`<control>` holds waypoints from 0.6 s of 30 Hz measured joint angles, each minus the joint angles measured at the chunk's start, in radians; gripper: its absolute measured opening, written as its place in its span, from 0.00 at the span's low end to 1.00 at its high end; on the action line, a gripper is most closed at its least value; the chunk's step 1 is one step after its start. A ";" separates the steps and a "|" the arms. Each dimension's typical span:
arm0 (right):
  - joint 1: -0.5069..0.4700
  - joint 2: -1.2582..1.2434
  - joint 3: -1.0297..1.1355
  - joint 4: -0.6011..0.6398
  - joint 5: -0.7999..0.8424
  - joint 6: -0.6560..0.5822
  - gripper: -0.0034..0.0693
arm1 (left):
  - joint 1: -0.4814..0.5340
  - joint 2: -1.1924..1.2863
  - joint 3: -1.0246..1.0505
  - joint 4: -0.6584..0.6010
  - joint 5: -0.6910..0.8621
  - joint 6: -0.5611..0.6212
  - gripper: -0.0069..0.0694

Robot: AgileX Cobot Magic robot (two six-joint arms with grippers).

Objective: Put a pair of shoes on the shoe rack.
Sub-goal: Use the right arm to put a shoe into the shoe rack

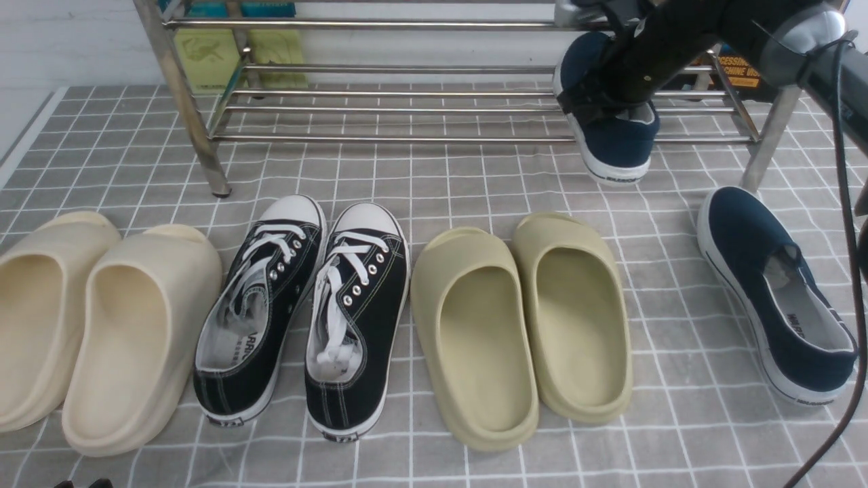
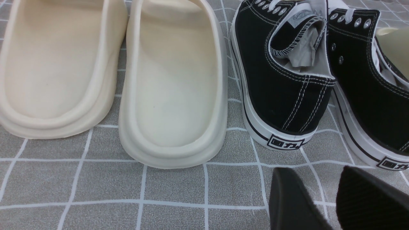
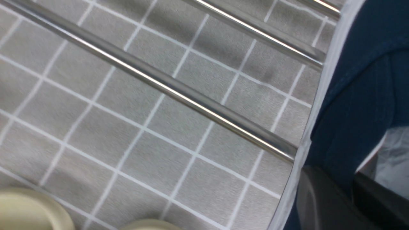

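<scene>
The right gripper [image 3: 348,191] had its fingers [image 3: 319,199] pinched shut on the side of one blue shoe [image 1: 614,139], one finger inside, one outside. That shoe was tilted over the low bars of the shoe rack [image 1: 407,138], at its right end. The other blue shoe [image 1: 773,298] lay on the mat [image 1: 475,176] by the rack's right leg. The left gripper [image 2: 329,204] was open, holding nothing

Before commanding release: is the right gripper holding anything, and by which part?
The right gripper pinches a navy slip-on by the side edge of its opening.
</scene>
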 joint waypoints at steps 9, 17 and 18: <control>-0.002 0.000 0.004 0.012 -0.014 -0.078 0.14 | 0.000 0.000 0.000 0.000 0.000 0.000 0.40; -0.004 -0.013 0.005 0.012 -0.052 0.015 0.58 | 0.000 0.000 0.000 0.000 0.000 0.000 0.40; -0.005 -0.022 0.005 0.012 -0.050 0.037 0.65 | 0.000 0.000 0.000 0.000 0.000 0.000 0.40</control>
